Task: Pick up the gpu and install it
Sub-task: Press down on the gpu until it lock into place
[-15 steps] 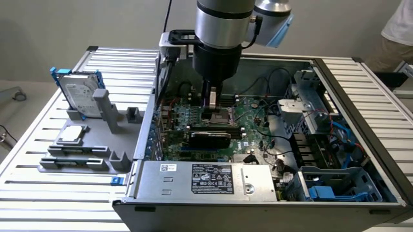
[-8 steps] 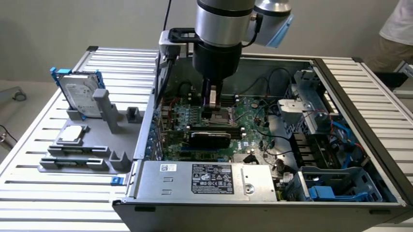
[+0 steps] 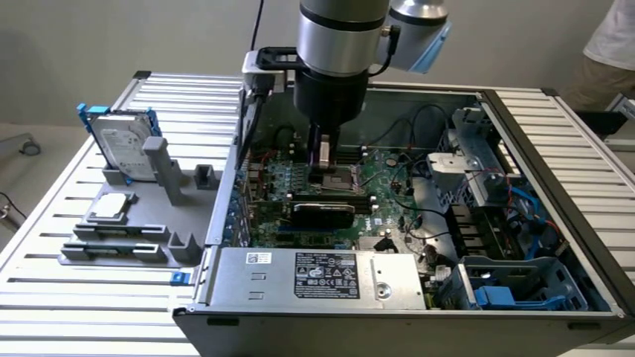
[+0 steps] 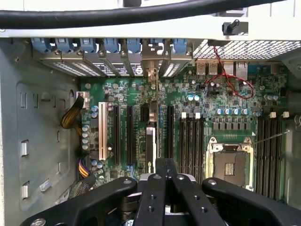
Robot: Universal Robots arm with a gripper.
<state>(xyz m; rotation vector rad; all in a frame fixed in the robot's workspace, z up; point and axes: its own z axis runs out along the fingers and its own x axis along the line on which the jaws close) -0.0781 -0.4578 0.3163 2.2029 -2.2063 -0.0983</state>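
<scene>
The gpu (image 3: 323, 211) stands on edge in an expansion slot of the green motherboard (image 3: 389, 175) inside the open computer case (image 3: 555, 186), black cover facing the power supply. In the wrist view the gpu (image 4: 150, 141) shows edge-on as a thin strip, its silver bracket at the case's rear wall. My gripper (image 3: 323, 172) hangs straight down above the board, just over the card. Its black fingers (image 4: 159, 188) are pressed together with nothing between them, and the gripper (image 4: 165, 162) sits slightly to one side of the card's upper edge.
A grey holder (image 3: 189, 249) on the exterior view's left carries a silver hard drive with blue frame (image 3: 124, 143), a processor chip (image 3: 109, 207) and memory sticks (image 3: 114, 230). Power supply (image 3: 317, 277), drive cage (image 3: 501, 286) and cables crowd the case. A person (image 3: 610, 52) stands at the upper right.
</scene>
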